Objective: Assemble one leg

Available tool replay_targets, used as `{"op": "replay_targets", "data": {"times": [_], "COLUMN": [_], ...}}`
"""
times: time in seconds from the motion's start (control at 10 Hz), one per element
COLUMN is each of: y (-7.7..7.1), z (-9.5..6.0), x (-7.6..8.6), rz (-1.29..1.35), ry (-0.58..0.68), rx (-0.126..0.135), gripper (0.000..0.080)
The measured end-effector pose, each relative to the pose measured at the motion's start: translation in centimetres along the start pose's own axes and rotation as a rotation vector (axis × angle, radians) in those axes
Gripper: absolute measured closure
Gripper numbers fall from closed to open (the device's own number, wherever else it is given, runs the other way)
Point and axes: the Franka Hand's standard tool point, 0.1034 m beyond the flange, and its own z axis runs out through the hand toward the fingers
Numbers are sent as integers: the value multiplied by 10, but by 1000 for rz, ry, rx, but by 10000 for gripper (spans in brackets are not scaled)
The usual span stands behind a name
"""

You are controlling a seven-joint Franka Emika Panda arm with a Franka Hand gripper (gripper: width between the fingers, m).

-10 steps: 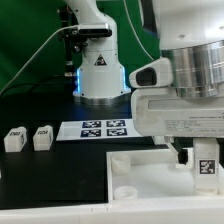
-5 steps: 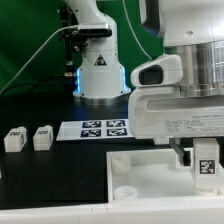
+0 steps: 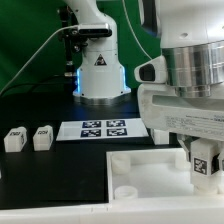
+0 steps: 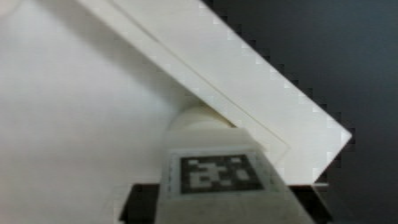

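Note:
My gripper [image 3: 203, 168] is shut on a white leg [image 3: 204, 160] with a black-and-white tag, holding it upright over the near right part of the large white tabletop panel [image 3: 140, 172]. In the wrist view the leg [image 4: 217, 165] stands between my dark fingers [image 4: 151, 203], its far end close to the panel's raised edge [image 4: 231, 75]. Whether the leg touches the panel is hidden. Two more white legs [image 3: 14, 139] [image 3: 41, 137] with tags lie on the black table at the exterior view's left.
The marker board [image 3: 102, 129] lies flat behind the panel. The robot base [image 3: 97, 65] stands at the back centre before a green backdrop. A round socket [image 3: 127, 190] shows near the panel's front left corner.
My gripper with the leg has stayed at the same spot over the panel. The two loose legs and the panel have not moved.

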Motion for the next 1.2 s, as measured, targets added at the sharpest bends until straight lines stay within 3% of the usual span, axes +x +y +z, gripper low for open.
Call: {"op": "replay_targets", "data": {"times": [0.5,0.6,0.7,0.8,0.9,1.0,1.2], "y": [-5,-6,-6,-6,-5,-3,-2], "z": [5,6,6,6,7,7,3], "x": [-1,-5,-6,-6,-7,-11,-10], "rz": [765,827,804,795,739,622,333], "ry": [-59,-68,-68,-67,-66,-62,-47], "rx": [66,66,64,64,64,58,61], "gripper": [512,414,414,238,238,168,155]}}
